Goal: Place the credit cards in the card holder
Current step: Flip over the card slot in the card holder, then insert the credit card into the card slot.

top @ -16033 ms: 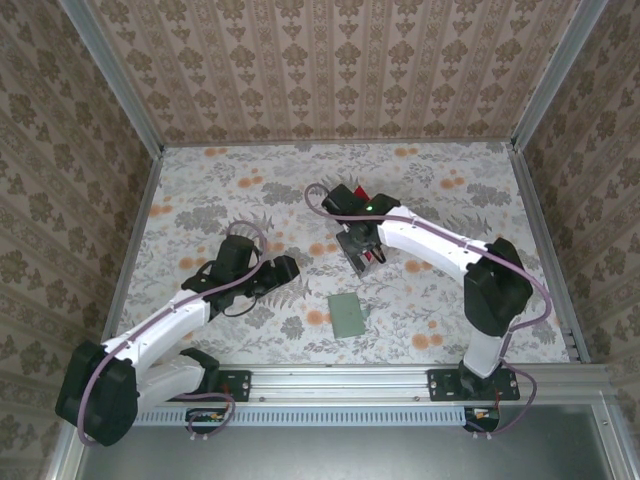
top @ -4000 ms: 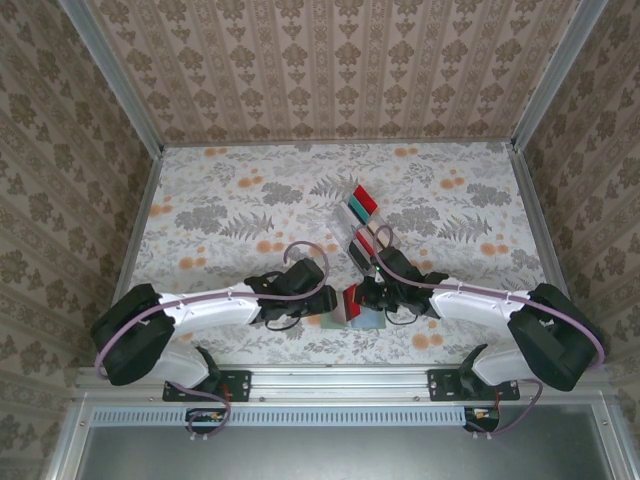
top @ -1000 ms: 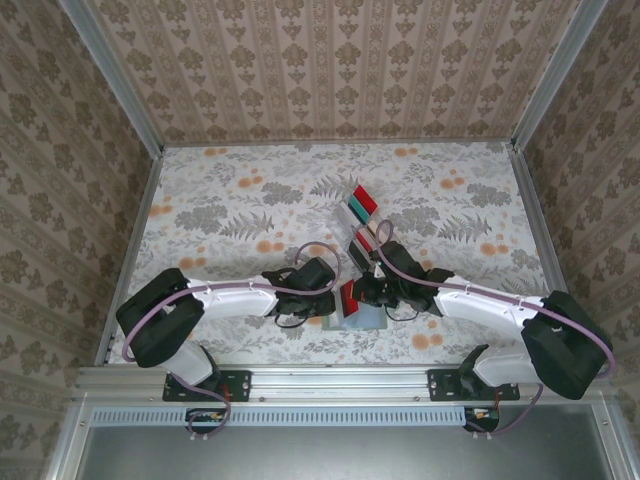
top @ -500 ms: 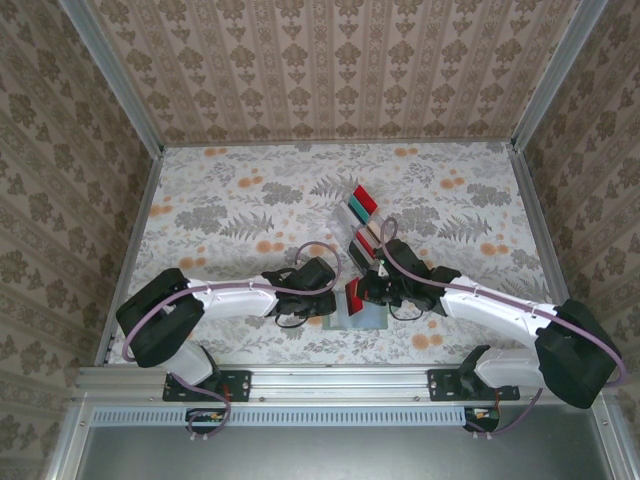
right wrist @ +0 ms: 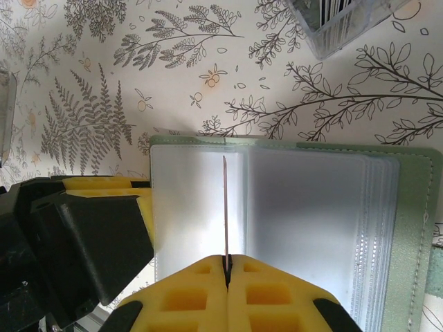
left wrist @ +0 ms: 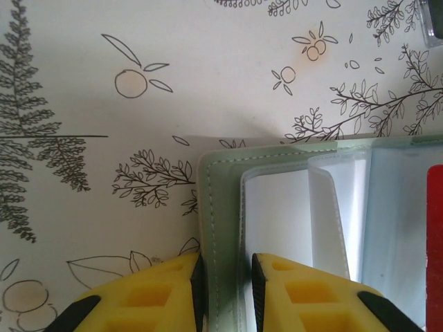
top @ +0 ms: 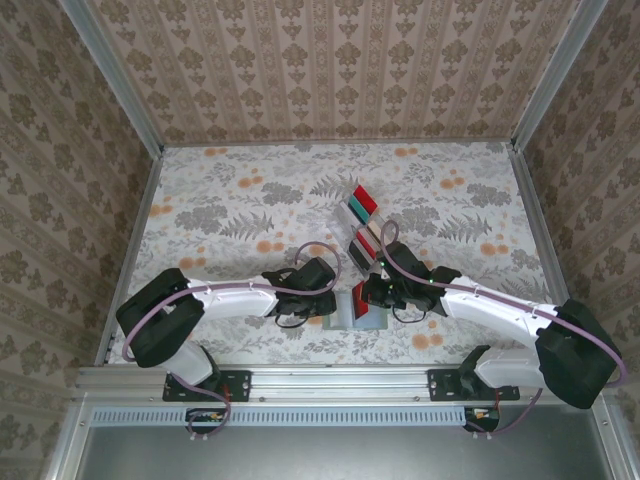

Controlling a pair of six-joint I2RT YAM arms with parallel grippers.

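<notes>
My left gripper (left wrist: 225, 268) is part open over the outer cover edge of the card holder (left wrist: 219, 207), one finger on each side of the green flap. The card holder lies open on the table (top: 220, 200), close to the near edge and between my two arms. My right gripper (right wrist: 226, 263) is pinched tight on a red card (right wrist: 225, 207), held on edge over the clear inner pockets; I cannot tell whether the card's far edge is inside a pocket. Just behind stands a clear rack (top: 366, 240) with other cards (top: 361, 206) in it
</notes>
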